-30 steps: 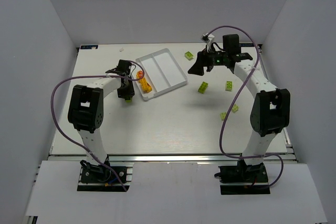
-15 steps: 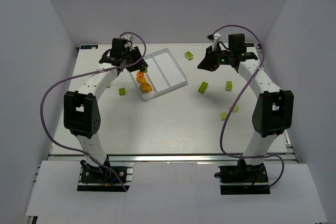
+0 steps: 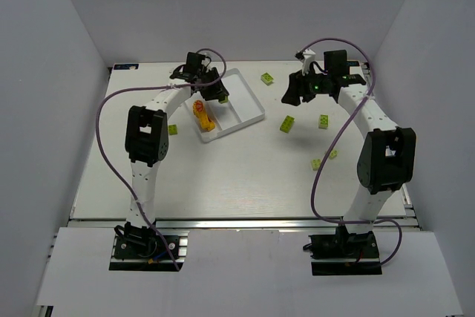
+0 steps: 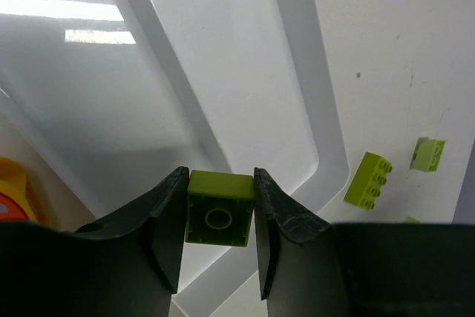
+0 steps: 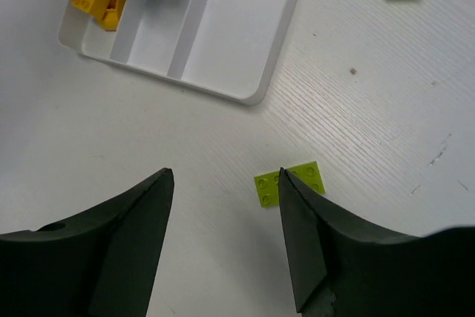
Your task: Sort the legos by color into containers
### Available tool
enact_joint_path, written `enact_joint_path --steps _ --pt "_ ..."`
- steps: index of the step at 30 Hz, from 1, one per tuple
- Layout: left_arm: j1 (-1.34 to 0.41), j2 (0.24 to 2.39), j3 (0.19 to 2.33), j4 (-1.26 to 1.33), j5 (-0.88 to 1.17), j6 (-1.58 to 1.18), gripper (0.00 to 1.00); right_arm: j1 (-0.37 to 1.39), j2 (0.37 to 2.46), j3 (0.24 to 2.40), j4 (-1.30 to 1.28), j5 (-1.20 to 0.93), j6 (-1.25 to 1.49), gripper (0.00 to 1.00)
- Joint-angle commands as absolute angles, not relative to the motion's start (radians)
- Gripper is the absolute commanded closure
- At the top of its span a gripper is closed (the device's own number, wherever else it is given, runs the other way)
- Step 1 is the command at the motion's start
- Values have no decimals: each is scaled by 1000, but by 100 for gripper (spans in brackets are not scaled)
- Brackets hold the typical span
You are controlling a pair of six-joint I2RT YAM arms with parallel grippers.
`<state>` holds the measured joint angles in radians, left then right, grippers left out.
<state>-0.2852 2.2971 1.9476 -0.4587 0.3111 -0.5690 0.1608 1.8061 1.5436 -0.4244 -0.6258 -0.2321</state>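
Orange-yellow legos [image 3: 202,115] in outer compartment [image 5: 96,38] of white tray [image 3: 243,105]; lime green legos [image 3: 286,124] loose outside it.

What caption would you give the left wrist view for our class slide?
Left end effector holds a green brick over the white tray; more green bricks lie on the table beyond.

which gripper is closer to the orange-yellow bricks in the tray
Left. The left gripper, holding a lime green brick, hangs over the white tray just past the orange-yellow bricks; the right gripper is off the tray's right side, over the table.
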Motion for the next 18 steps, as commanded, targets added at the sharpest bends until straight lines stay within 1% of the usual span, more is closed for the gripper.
enact_joint_path --steps 1,3,4,6,7,9,11,16,17,18 --pt "-295 2238 1964 -529 232 -563 65 153 1804 1549 -465 -562 -255 35" --pt "-295 2227 1941 -544 204 -560 58 152 1815 1551 -486 -549 -250 35" --pt "-295 2226 1925 -549 201 -558 49 153 1824 1551 -491 -531 -249 36" --pt "-295 2220 1905 -539 201 -560 43 156 1836 1554 -508 -506 -229 40" --pt "-295 2220 1895 -535 202 -560 39 156 1841 1546 -509 -461 -216 42" --pt "-295 2230 1898 -537 207 -566 37 161 1850 1537 -505 -416 -167 46" --pt "-295 2241 1913 -545 209 -569 33 158 1856 1522 -500 -367 -100 47" --pt "-295 2227 1948 -545 216 -569 31 167 1879 1500 -491 -289 20 44" --pt "-295 2212 1950 -537 216 -569 31 172 1881 1493 -482 -269 40 42" --pt "-295 2197 1947 -529 213 -569 31 176 1885 1485 -480 -252 64 39"
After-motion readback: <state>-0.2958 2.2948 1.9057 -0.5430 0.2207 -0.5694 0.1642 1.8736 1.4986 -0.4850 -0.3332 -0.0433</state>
